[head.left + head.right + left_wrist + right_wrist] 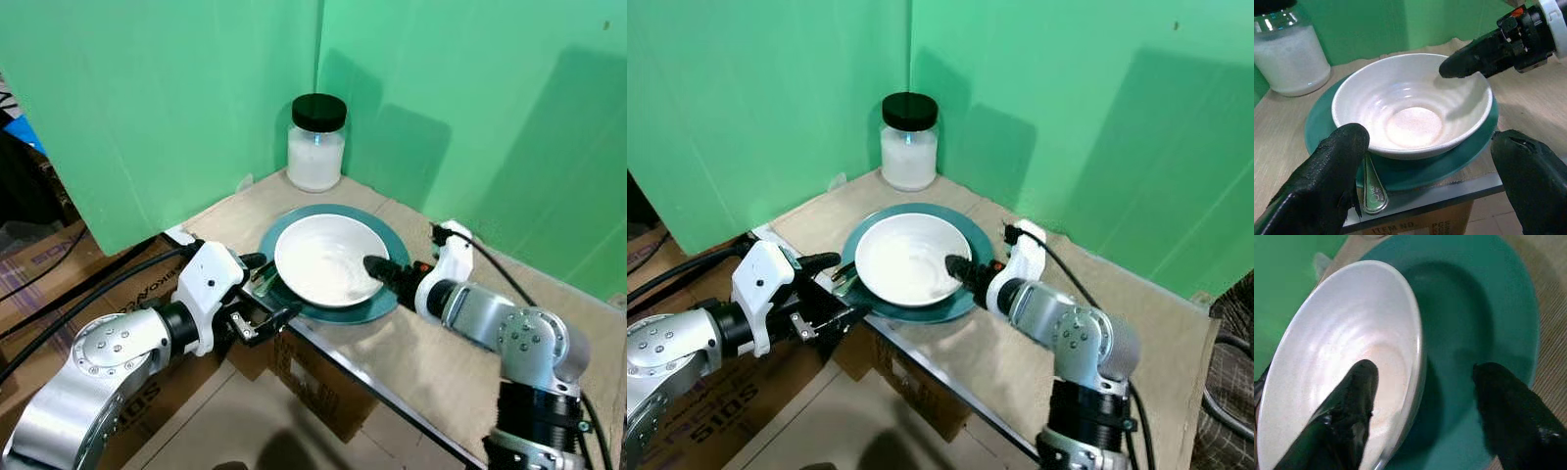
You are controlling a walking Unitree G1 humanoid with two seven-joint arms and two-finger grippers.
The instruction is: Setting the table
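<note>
Now the bowl's (1347, 357) rim sits between right end effector (1422, 382) fingers.

You were looking at a staged test corner, not a lived-in home — green screen panels (176, 108) walled the desk (411, 343), with printed cardboard boxes (313, 377) stacked below.

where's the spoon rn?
In the left wrist view the spoon lies on the teal plate, tucked under the white bowl at the table's near edge, on the robot's left side, just ahead of the left tool.
</note>
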